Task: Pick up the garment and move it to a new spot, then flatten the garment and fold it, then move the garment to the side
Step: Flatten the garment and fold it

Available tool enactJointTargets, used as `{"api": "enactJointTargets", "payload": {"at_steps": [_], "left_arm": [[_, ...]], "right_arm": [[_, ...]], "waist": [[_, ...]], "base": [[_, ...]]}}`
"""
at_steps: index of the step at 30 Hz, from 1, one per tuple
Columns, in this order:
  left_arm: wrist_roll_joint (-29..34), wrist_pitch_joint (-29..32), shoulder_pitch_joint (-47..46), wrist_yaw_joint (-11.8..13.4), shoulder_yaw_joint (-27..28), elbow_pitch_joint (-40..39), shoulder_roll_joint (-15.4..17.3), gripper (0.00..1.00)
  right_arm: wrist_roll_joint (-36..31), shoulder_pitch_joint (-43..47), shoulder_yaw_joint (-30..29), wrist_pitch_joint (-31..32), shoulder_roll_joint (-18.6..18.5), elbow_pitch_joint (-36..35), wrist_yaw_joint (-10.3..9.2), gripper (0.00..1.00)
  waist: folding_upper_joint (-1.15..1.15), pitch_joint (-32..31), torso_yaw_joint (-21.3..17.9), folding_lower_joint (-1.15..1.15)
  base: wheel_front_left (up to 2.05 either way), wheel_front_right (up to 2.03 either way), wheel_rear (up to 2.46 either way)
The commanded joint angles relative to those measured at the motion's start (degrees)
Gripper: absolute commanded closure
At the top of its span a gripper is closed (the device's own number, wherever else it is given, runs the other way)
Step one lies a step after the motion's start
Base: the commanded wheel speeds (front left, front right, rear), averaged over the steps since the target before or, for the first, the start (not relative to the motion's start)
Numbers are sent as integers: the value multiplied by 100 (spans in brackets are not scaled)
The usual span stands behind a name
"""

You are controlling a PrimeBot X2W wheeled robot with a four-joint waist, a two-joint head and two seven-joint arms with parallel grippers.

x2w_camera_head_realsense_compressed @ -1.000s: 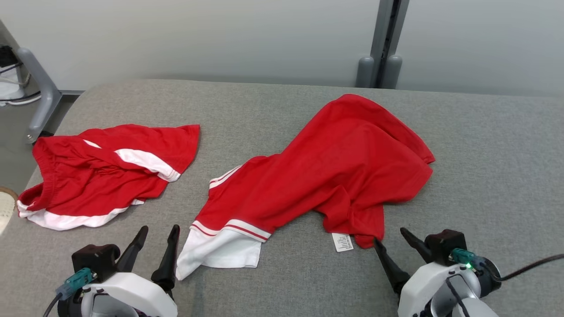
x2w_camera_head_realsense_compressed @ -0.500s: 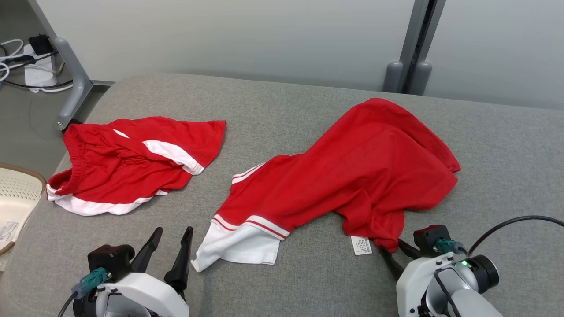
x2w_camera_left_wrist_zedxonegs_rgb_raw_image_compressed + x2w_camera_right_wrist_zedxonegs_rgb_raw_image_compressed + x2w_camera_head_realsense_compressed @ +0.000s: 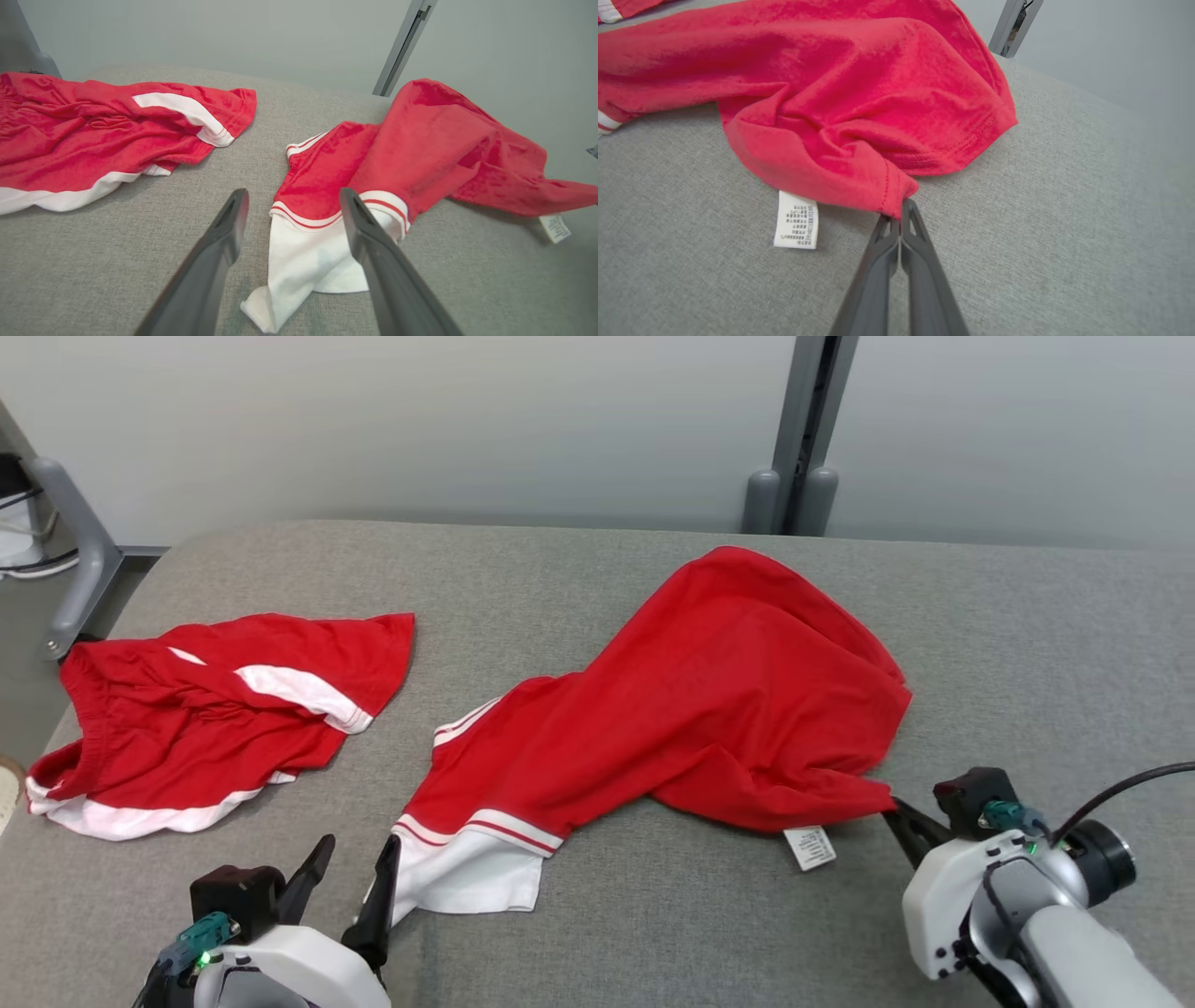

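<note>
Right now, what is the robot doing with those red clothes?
The robot's right tool is shut on a corner of the red shirt, which lies crumpled on the grey table. Its left tool is open near the shirt's white sleeve, holding nothing. Red shorts lie off to the left, untouched.

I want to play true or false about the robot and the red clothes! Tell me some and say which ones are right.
1. The right gripper is shut on the edge of the red shirt. True.
2. The left gripper is squeezing the white sleeve. False: its jaws are open and grip nothing.
3. The red shorts lie on top of the shirt. False: they lie apart from it, on the robot's left.
4. A white label pokes out from under the shirt. True.
</note>
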Motion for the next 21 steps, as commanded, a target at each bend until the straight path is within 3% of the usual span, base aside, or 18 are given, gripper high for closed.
{"api": "enactJointTargets", "payload": {"at_steps": [1,12,16,21], "left_arm": [[58,92,-27,59,-9,-9,86,0],[3,632,72,259,-74,-359,299,0],[-7,724,91,302,-67,-421,356,0],[-17,785,80,334,-77,-458,392,0]], "right_arm": [[45,58,10,140,-232,-237,-1,100],[581,507,221,1279,-1552,-1643,-1,100],[1050,866,180,1766,-1736,-1824,-1,100],[1293,1088,56,2083,-1711,-1833,-1,100]], "waist": [[0,-35,-157,0],[0,-27,-583,0],[0,-6,-646,0],[0,33,-691,0]], "base": [[0,0,0],[0,0,0],[0,0,0],[0,0,0]]}}
